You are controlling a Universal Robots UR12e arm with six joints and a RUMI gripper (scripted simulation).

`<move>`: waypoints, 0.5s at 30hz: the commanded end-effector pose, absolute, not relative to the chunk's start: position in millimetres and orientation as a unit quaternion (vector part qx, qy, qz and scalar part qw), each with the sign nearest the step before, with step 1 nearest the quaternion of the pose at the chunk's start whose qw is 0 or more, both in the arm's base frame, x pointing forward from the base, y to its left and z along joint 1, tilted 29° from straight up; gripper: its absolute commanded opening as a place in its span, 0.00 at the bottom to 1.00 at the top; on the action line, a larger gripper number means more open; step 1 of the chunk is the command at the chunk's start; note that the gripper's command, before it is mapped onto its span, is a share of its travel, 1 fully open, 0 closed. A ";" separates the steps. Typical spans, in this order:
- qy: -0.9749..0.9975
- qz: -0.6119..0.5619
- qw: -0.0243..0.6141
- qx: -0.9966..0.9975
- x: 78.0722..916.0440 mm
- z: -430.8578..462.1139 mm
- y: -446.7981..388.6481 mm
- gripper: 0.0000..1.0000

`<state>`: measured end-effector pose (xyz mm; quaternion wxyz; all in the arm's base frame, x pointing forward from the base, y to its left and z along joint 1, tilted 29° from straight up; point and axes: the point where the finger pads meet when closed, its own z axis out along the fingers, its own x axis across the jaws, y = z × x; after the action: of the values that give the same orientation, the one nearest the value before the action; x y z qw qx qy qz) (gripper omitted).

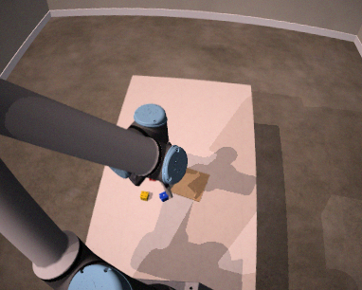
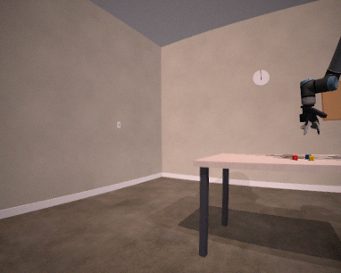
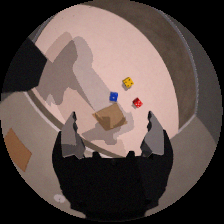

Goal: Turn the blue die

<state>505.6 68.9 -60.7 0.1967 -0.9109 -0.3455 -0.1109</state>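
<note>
Beige walls and a dark floor surround the pale pink tabletop (image 1: 144, 246), where the small blue die (image 3: 113, 96) rests just off the corner of the flat square brown mat (image 3: 111, 117). The small yellow die (image 3: 128, 82) sits near it, and the small red die (image 3: 137, 102) lies close by; their top pips are too small to read. High above them, the dark two-jaw pincer (image 3: 112, 131) hangs spread wide with nothing between its jaws. A good approach would likely descend straight over the blue die and square the jaws to two opposite faces. It should keep well apart from the yellow and red dice, so neither is nudged or tipped.
</note>
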 end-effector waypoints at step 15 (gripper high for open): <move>-0.325 -0.117 0.218 -0.913 517.6 -66.0 65.3 1.00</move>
<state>516.6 65.9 -66.0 0.2169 -0.9126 -0.3264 -0.1166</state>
